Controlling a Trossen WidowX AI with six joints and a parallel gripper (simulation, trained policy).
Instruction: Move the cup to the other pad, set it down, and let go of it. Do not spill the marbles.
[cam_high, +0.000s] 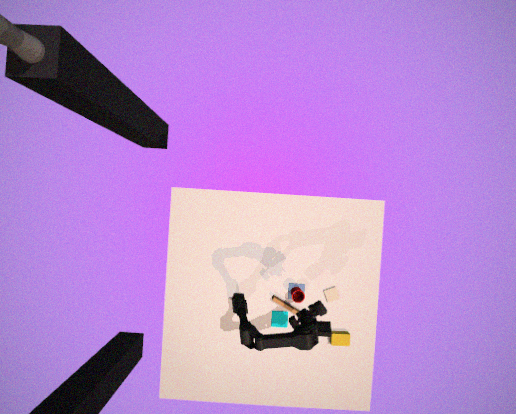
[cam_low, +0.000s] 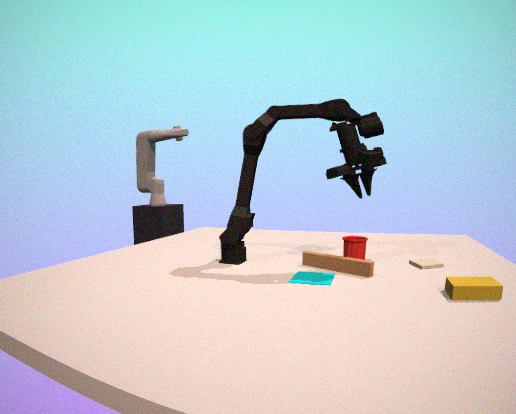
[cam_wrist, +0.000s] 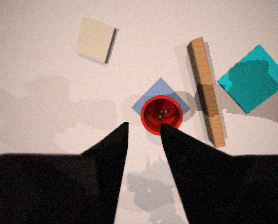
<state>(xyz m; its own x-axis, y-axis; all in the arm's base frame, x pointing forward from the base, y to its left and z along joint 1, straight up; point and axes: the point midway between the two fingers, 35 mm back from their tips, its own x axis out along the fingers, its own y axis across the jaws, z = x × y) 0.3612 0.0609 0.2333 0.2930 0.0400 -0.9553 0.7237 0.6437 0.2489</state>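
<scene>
The red cup (cam_high: 297, 295) (cam_low: 354, 248) (cam_wrist: 163, 116) stands upright on the blue pad (cam_high: 293, 286) (cam_wrist: 160, 87), covering one corner of it; how far its base reaches over the edge is hidden. Small coloured marbles (cam_wrist: 165, 111) show inside it in the wrist view. The teal pad (cam_high: 279, 319) (cam_low: 312, 278) (cam_wrist: 257, 82) is bare, with a shadow across it. My gripper (cam_low: 365, 196) (cam_wrist: 144, 127) points down, high above the table and the cup. Its fingers are part-way open with nothing between them; in the wrist view the right fingertip overlaps the cup's near rim.
A wooden bar (cam_high: 284, 303) (cam_low: 337, 263) (cam_wrist: 205, 85) lies between the two pads. A flat beige tile (cam_high: 331, 293) (cam_low: 426, 263) (cam_wrist: 96, 40) and a yellow block (cam_high: 340, 338) (cam_low: 473, 288) lie farther out. A grey arm (cam_low: 146, 160) stands on a black pedestal beyond the table.
</scene>
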